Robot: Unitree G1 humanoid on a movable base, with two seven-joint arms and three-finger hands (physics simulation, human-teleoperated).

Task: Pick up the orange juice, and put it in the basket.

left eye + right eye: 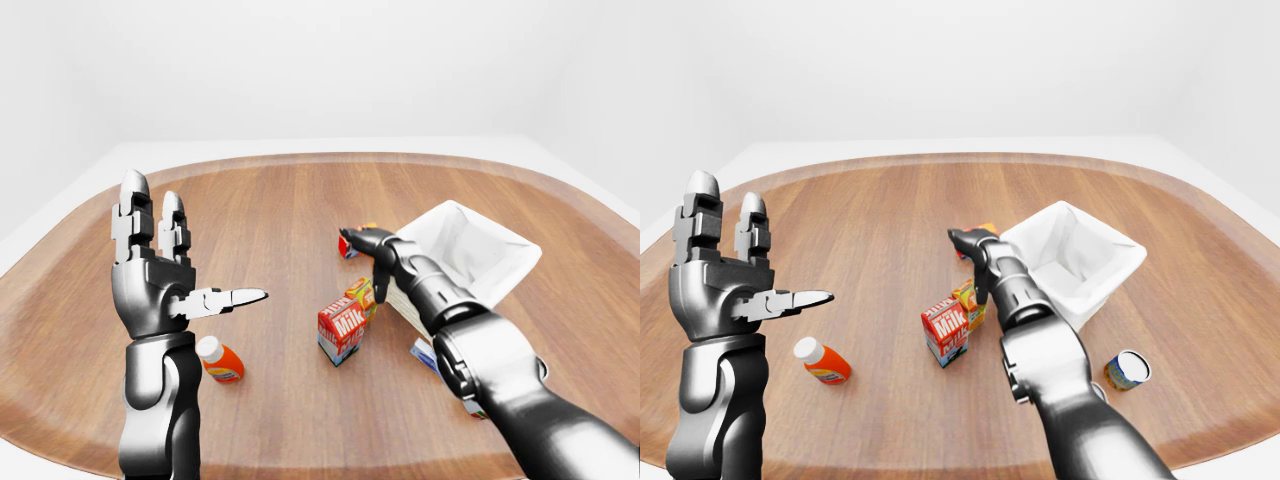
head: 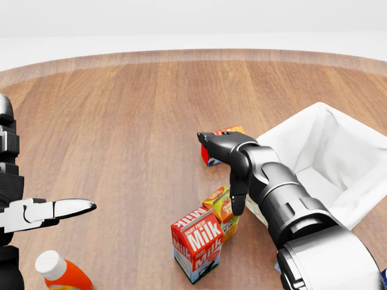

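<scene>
Orange juice point(image 2: 222, 209); can point(image 1: 1127, 369) right-eye only

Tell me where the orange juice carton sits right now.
In the head view the orange juice carton stands below centre, touching the milk carton at its lower left, with the right hand directly above and the basket to its right.

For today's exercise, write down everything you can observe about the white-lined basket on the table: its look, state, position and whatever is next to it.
The basket sits upright on the wooden table, at the right of the head view. Its walls look woven and pale, and a white cloth liner drapes over the rim and covers the inside. It looks roughly rectangular and open-topped, and nothing shows inside it. The right hand and forearm reach across just left of it, hiding part of its left wall. A small can lies on the table below it in the right-eye view.
</scene>
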